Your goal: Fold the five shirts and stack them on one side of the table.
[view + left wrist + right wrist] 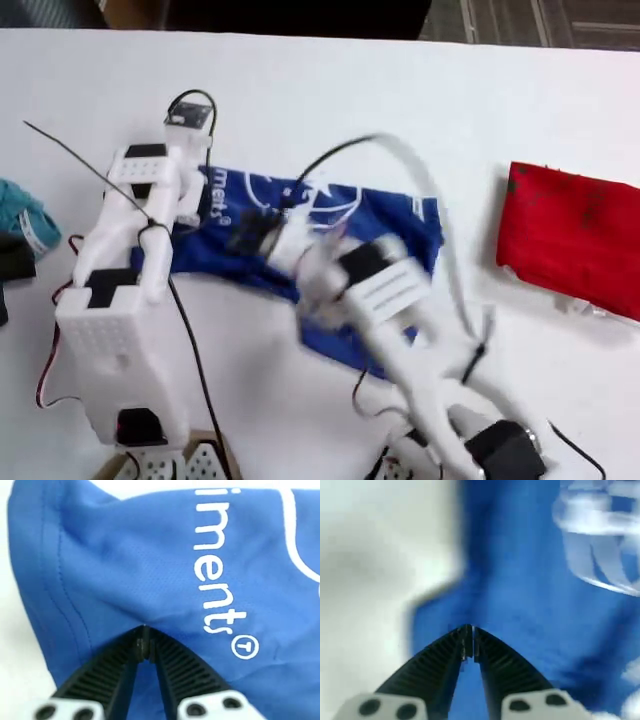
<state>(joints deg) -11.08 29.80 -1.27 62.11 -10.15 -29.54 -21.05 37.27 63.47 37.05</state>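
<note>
Pinching a pucker of the blue shirt (150, 555) between its ribbed black fingers (110, 665), the left gripper (145, 647) holds the cloth close to a hemmed, stitched edge. White lettering (217, 570) runs across the fabric beside the pinch and ends in a small circled mark (245, 646). A curved white line shows farther along.

The right gripper (470, 642) has its tips pressed together against the same shirt near one of its edges, with the white surface (370, 580) alongside. Whether cloth is caught between the tips cannot be told. A white printed design (600, 540) lies beyond on the blue.

From above, the shirt lies crumpled and partly folded at the middle of the surface, with the left arm (130, 260) at its lettered end and the right arm (400, 300) across its middle. A red shirt (575, 235) lies well apart by the right edge, folded flat into a rectangle with a strip of white showing under its near edge. A teal cloth (25, 215) sits at the left edge.
</note>
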